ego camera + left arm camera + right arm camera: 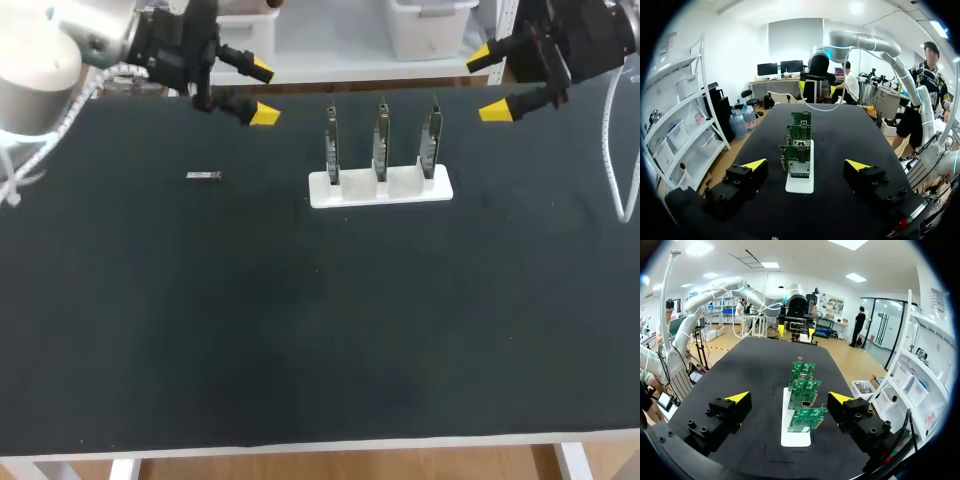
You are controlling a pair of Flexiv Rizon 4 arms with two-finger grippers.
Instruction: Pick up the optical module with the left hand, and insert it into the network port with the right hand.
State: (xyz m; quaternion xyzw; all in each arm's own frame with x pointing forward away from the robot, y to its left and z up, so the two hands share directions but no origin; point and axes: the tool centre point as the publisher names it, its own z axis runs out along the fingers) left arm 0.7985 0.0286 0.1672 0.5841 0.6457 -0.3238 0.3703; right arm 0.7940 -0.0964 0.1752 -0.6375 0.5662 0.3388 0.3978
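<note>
**Both claws open and high at the back, module lying loose on the bench**

From the head view, my left claw (263,92) hangs above the bench's (300,330) far left edge. Its yellow tips are spread wide and hold nothing. Slightly left of them and nearer to me, the optical module (203,176) lies flat on the dark surface, a small pale sliver well apart from everything else. Only the head view shows it whole.

Further right, near the middle, a white holder (380,187) carries three circuit boards (381,140) standing upright on edge in a row. From overhead they read as thin blades. The left wrist view faces them instead, and there the boards (797,155) line up one behind another ahead of that claw (806,165). My right claw (817,87) shows beyond them at the bench's other end.

The right wrist view sees the same row from the other end. The holder (795,437) sits ahead of that claw's spread tips, and a small dark socket shows on the middle board, the network port (806,403) as far as I can tell.

At the far right of the head view, my right claw (488,84) hangs above the back edge, its fingers also parted and empty.
</note>
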